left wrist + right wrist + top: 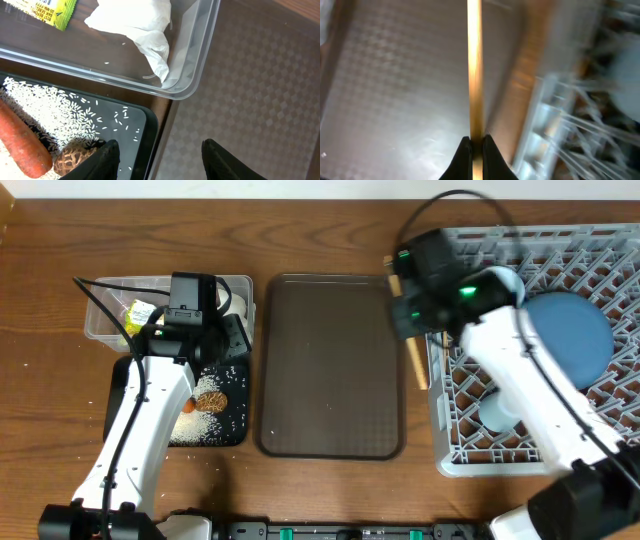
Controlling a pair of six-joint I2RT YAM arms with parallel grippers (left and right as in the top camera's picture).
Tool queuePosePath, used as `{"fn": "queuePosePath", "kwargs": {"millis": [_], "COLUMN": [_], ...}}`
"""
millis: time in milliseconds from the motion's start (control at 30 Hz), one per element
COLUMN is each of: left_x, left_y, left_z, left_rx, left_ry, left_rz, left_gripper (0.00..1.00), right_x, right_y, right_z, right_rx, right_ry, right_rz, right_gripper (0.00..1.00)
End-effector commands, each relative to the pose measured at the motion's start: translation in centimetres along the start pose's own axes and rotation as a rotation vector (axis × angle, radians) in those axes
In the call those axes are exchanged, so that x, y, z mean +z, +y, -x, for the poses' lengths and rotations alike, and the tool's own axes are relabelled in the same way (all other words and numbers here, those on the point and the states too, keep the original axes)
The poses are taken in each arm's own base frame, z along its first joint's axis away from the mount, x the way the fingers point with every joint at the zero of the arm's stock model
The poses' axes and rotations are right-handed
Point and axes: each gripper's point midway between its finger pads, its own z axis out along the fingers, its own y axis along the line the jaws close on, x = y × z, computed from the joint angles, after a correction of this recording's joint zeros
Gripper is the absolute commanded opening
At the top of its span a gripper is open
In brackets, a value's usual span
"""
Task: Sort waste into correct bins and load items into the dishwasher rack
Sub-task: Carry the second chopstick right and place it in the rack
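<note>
Holding the chopsticks (474, 65), seemingly the last load, clenched in the right gripper (474, 142) just beside the rack (445, 425) (plate (575, 330) and cup (497, 415) already inside), napkin (142, 25) and wrapper (50, 10) in the tub (197, 75), carrot (20, 145) and rice (60, 110) in the black tray (150, 130), left gripper (160, 147) spread and empty.

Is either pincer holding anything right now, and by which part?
The right pincer is shut on the wooden chopsticks, gripped near the middle, a part sticking out on each side. The left pincer is open, holding nothing.
</note>
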Motion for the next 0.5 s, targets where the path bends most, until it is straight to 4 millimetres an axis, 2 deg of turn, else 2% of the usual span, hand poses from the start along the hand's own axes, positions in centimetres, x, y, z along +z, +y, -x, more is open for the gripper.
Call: {"fn": "queuePosePath", "kwargs": {"millis": [0,100,200,467], "left_x": [-0.2,-0.2,-0.2,-0.2], "left_y": [0.0,0.0,0.0,0.0], "left_z": [0.4,0.4,0.4,0.4], "left_rx": [-0.012,-0.012,-0.011,-0.012], "left_ry": [-0.011,-0.011,-0.011,-0.011], "left_rz": [0.002,0.002,0.002,0.002], "left_gripper": [0.54,0.54,0.54,0.54], "right_x": [-0.2,0.0,0.2,2.1], "right_y": [-3.4,-6.1,-7.7,-9.2], "right_z": [-0.4,-1.5,-2.2,-3.7], "right_rx": [0.081,0.146,0.190,0.225], "right_ry": [0.026,0.074,0.096,0.120], "right_rz": [-0.048,-0.079,-0.087,-0.106], "right_gripper": [0.01,0.01,0.01,0.01]}}
